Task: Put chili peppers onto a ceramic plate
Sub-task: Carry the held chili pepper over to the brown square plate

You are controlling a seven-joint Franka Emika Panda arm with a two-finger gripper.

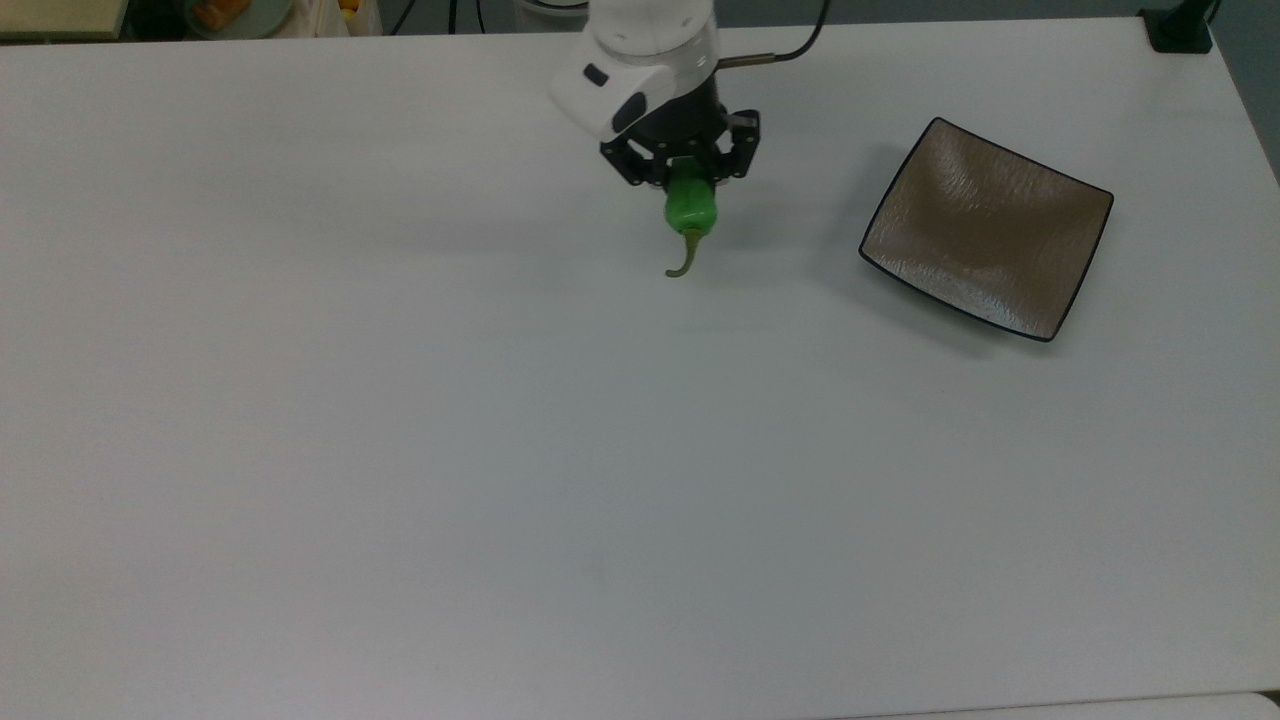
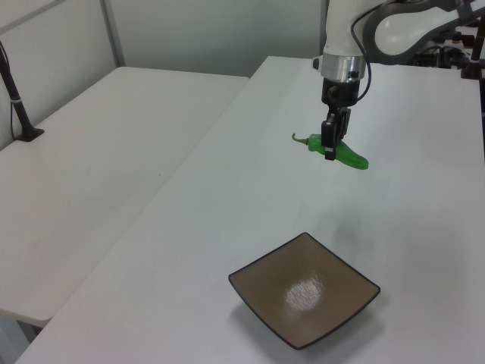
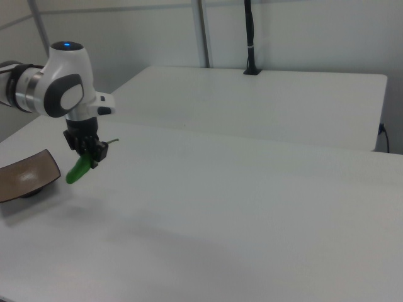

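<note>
My gripper (image 1: 686, 186) (image 2: 330, 149) (image 3: 93, 156) is shut on the green chili pepper (image 1: 690, 208) (image 2: 350, 156) (image 3: 79, 170) and holds it in the air above the white table. The pepper's curved olive stem points toward the top view's bottom edge. The square brown-grey ceramic plate (image 1: 985, 228) (image 2: 304, 299) (image 3: 24, 177) with a black rim lies bare on the table, to the right of the gripper in the top view. In the left view the plate sits nearer the camera than the pepper, and in the right view it lies just left of it.
The white table (image 1: 500, 450) stretches wide to the top view's left and bottom. A second white table (image 2: 98, 167) stands beside it in the left view. A black post (image 2: 15, 98) (image 3: 250, 38) rises from the second table's edge.
</note>
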